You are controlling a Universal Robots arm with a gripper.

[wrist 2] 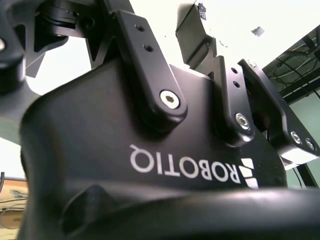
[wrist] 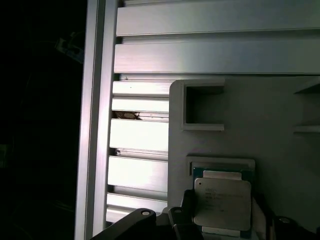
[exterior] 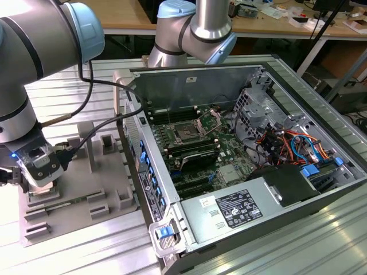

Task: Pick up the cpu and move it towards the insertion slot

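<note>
In the exterior view my claw (exterior: 39, 179) hangs at 9 o'clock, low over the grey fixture (exterior: 86, 172) that stands on the slatted metal desk (exterior: 86, 255). In the first wrist view the cpu (wrist: 222, 202) lies directly under my claw, seated in a shallow square pocket of that fixture (wrist: 285, 125), with dark parts of my claw close beside it. I cannot tell whether my claw is apart or clamped on it.

The cpu lies flat with its silvery top facing up at me and a green edge around the metal. It is square, so it has no long axis. Its edges run close to parallel with the pocket's walls.

Going right in the exterior view, the open computer case (exterior: 189, 74) stands just beside the fixture. The insertion slot (exterior: 186, 133) sits on the green board inside, between 2 and 3 o'clock from my claw and well apart from it, its metal frame hinged up.
</note>
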